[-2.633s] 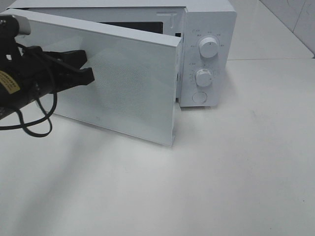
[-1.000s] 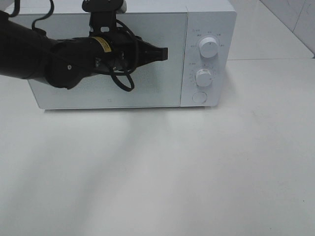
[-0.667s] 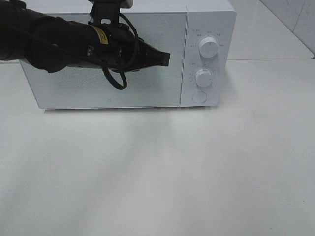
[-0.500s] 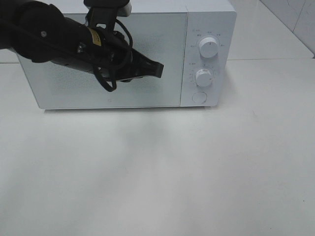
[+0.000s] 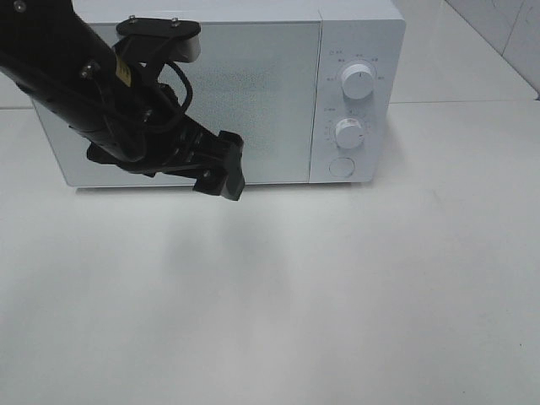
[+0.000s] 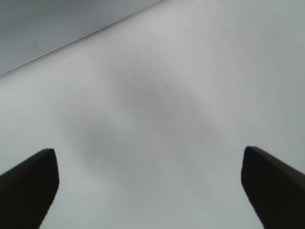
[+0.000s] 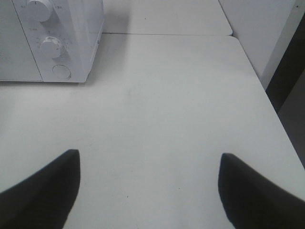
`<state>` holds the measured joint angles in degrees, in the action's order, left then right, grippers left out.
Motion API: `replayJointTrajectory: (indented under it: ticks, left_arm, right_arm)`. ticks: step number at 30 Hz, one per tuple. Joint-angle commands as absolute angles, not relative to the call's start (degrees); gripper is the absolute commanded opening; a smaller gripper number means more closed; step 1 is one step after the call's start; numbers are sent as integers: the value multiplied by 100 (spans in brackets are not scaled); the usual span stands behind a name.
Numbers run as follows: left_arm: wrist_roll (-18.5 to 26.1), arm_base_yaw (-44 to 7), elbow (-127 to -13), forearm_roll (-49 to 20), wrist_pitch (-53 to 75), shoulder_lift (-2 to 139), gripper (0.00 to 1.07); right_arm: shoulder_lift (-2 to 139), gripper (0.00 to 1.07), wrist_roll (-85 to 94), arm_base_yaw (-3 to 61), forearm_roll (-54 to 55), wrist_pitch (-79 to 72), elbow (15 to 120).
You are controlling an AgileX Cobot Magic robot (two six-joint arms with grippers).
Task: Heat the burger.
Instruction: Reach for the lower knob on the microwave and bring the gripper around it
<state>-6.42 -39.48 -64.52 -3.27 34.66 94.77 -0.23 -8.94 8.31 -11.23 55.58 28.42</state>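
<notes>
**Two sets of jaws wide open, burger nowhere in sight**

So the left gripper (image 6: 150,186) has its fingers spread right out with nothing between them. It hangs over bare table (image 5: 354,304), just in front of the lower edge of the microwave (image 5: 359,25). The right gripper (image 7: 150,186) is the same deal: fingers apart and empty, parked over the table off to the side of the two knobs (image 5: 358,81).

The door (image 5: 253,93) is shut and the front is frosted, so you can't see inside. The burger isn't visible in any view. My guess is it's sitting behind that door, but I can't confirm it.

On handling, I'd expect it to be light, soft and basically a loose stack. Squeeze too hard and the bun squashes, and the layers can slide sideways. A glossy top is probably slippery too. If it needs picking up, I'd go in low from both sides, across the middle of the stack, with a gentle grip, and keep it level the whole way.
</notes>
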Motion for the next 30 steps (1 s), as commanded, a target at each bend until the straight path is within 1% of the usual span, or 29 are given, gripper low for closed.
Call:
replayJointTrajectory:
  ticks: [1,5,8,10,11,13,14,15,16,17,18,19,20,21,22,23,24,25,26,28,29,30]
  left_arm:
    - [-630,-3971,-6469,-372,4223,9293,100]
    - [-630,-3971,-6469,-367,4693,9202,100]
    - [-630,-3867,-6469,-321,5059,9150,100]
    - [-630,-3598,-6469,-321,5386,9104,100]
    - [-630,-3598,-6469,-321,5386,9104,100]
    - [-630,-3249,-6469,-327,5609,9024,100]
    - [-630,-3249,-6469,-327,5609,9024,100]
    - [-619,-3019,-6446,-327,5735,8955,100]
    - [-607,-2916,-6423,-327,5781,8898,100]
    - [-607,-2916,-6423,-327,5781,8898,100]
    - [-561,-2664,-6320,-327,5810,8761,100]
    - [-561,-2664,-6320,-327,5810,8761,100]
    - [-561,-2532,-6228,-332,5804,8692,100]
    - [-561,-2292,-6010,-344,5741,8514,100]
    - [-561,-2292,-6010,-344,5741,8514,100]
    - [-567,-2023,-5724,-372,5695,8296,100]
    - [-567,-1914,-5604,-384,5678,8210,100]
    - [-567,-1914,-5604,-384,5678,8210,100]
    - [-567,-1684,-5340,-390,5672,7970,100]
    - [-567,-1587,-5214,-390,5678,7844,100]
    - [-567,-1455,-4962,-390,5684,7609,100]
    - [-567,-1455,-4962,-390,5684,7609,100]
  right_arm:
    - [-166,75,-905,796,-1146,5523,2848]
    - [-166,75,-905,796,-1146,5523,2848]
    - [-166,75,-905,796,-1146,5523,2848]
    - [-166,75,-905,796,-1146,5523,2848]
    - [-166,75,-905,796,-1146,5523,2848]
    - [-166,75,-905,796,-1146,5523,2848]
    - [-166,75,-905,796,-1146,5523,2848]
    - [-166,75,-905,796,-1146,5523,2848]
    - [-166,75,-905,796,-1146,5523,2848]
    - [-166,75,-905,796,-1146,5523,2848]
    - [-166,75,-905,796,-1146,5523,2848]
    - [-166,75,-905,796,-1146,5523,2848]
    - [-166,75,-905,796,-1146,5523,2848]
    - [-166,75,-905,796,-1146,5523,2848]
    - [-166,75,-905,796,-1146,5523,2848]
    - [-166,75,-905,796,-1146,5523,2848]
    - [-166,75,-905,796,-1146,5523,2848]
    - [-166,75,-905,796,-1146,5523,2848]
    - [-166,75,-905,796,-1146,5523,2848]
    - [-166,75,-905,796,-1146,5523,2848]
    - [-166,75,-905,796,-1146,5523,2848]
    - [-166,75,-905,796,-1146,5523,2848]
